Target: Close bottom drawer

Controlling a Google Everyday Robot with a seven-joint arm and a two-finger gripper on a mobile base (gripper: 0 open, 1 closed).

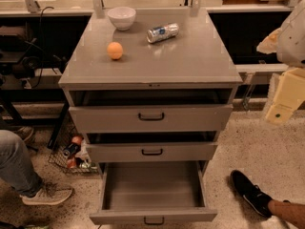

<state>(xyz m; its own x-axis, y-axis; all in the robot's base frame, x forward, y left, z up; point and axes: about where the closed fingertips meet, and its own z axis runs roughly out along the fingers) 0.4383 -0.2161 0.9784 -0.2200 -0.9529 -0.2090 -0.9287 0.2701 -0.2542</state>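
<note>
The grey cabinet (152, 63) has three drawers. The bottom drawer (151, 187) is pulled far out toward me and its inside is empty. Its narrow front panel (114, 217) carries a small black handle (154, 220) at the lower edge of the view. The middle drawer (151, 151) and top drawer (151, 118) stand slightly open. My gripper (285, 97) shows as cream and white parts at the right edge of the view. It is well to the right of the cabinet, above the bottom drawer's height and apart from it.
On the cabinet top lie a white bowl (121, 17), an orange (115, 50) and a can on its side (162, 32). A wire basket of cans (71, 154) sits on the floor at left. A person's sneaker (45, 193) is at left and a black shoe (250, 192) at right.
</note>
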